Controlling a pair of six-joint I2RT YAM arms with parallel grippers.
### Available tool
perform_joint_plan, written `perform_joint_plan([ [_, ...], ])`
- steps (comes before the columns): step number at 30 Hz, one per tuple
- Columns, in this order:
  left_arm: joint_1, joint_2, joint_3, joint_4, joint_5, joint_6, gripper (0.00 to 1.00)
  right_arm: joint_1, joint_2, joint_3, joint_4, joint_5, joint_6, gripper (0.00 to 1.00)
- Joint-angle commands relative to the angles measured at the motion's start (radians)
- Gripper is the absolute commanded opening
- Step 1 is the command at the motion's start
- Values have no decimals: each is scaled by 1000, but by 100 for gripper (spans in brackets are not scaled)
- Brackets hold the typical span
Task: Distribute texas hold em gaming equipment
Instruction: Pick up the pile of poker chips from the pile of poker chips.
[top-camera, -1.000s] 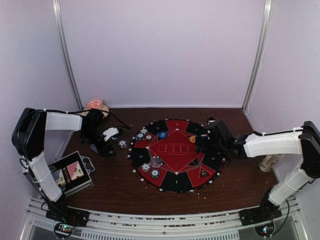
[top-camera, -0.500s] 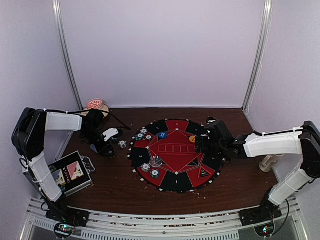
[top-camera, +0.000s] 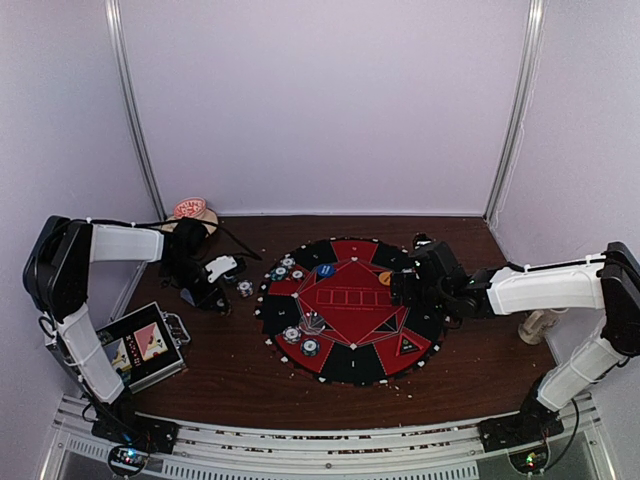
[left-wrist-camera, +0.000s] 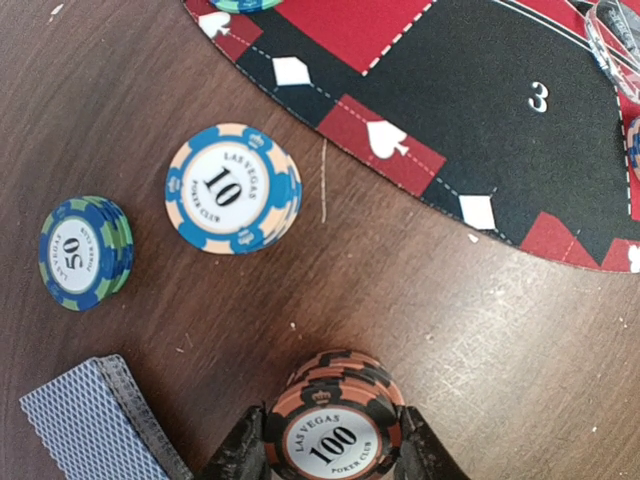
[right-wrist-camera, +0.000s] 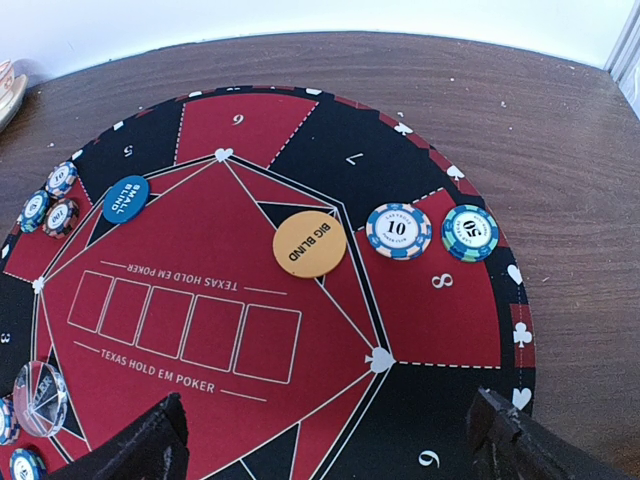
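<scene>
Neither arm has shifted in the overhead view since the earlier frame. The one change noted is that the left fingers (left-wrist-camera: 243, 455) have drawn in and now clamp the orange-and-black 100 chip stack (left-wrist-camera: 335, 405) from both sides. That stack sits low on the bare worktop (left-wrist-camera: 480, 330), off the left edge of the round playing mat (left-wrist-camera: 520, 130). The right fingers (right-wrist-camera: 140, 450) stand wide and hold nothing, hovering over the mat's right side near the seat marked 9, with the orange big-blind button (right-wrist-camera: 310, 243) ahead of them. Hazards, as judged: the stack is several chips deep and looks slightly staggered, so a side pinch may catch only some layers. The lower chips could then stay behind, or shear off and roll on the lift. The card deck (left-wrist-camera: 90, 420) lies near the left-hand finger and could be nudged if the wrist swings that way. The blue 10 stack (left-wrist-camera: 232, 188) lies between the grip and the mat, so a low carry could sweep it. On delivery, a hasty release could scatter chips onto pieces already placed, and a seat on the right side would bring the two arms close together.
</scene>
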Motion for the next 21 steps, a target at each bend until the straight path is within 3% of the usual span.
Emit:
perform_joint_plan([
  [1, 8, -61, 3, -6, 4, -5, 28, 6, 2, 21, -5, 20, -7, 98],
  [11, -27, -104, 94, -65, 6, -22, 27, 6, -15, 14, -4, 35, -2, 99],
  [21, -227, 13, 330, -117, -5, -69, 27, -1, -87, -19, 0, 128, 18, 100],
])
